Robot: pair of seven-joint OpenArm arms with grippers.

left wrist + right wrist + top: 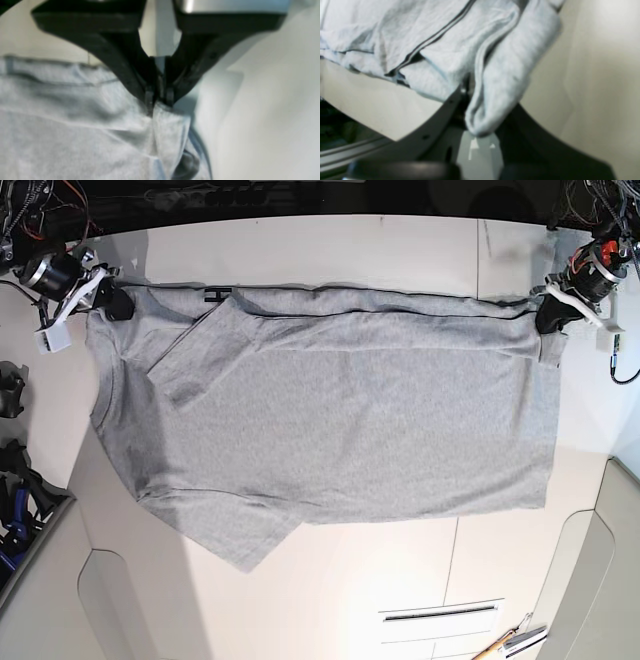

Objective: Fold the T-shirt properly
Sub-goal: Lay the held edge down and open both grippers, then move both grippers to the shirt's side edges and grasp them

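The light grey T-shirt (340,420) lies spread across the white table (330,590), its far edge stretched between the two arms, the neck side at the left. My left gripper (549,318) is shut on the shirt's far right corner; the left wrist view shows the black fingers pinching a fold of grey cloth (160,100). My right gripper (113,304) is shut on the far left corner by the shoulder; the right wrist view shows bunched cloth (495,82) clamped between the fingers. A dark patch of lettering (215,294) peeks out at the far edge.
The table's far edge (330,220) runs just behind the shirt. Black clamps and cables (12,450) sit off the left table edge. A pen-like tool (510,642) lies at the front right. Bare table stretches in front of the shirt.
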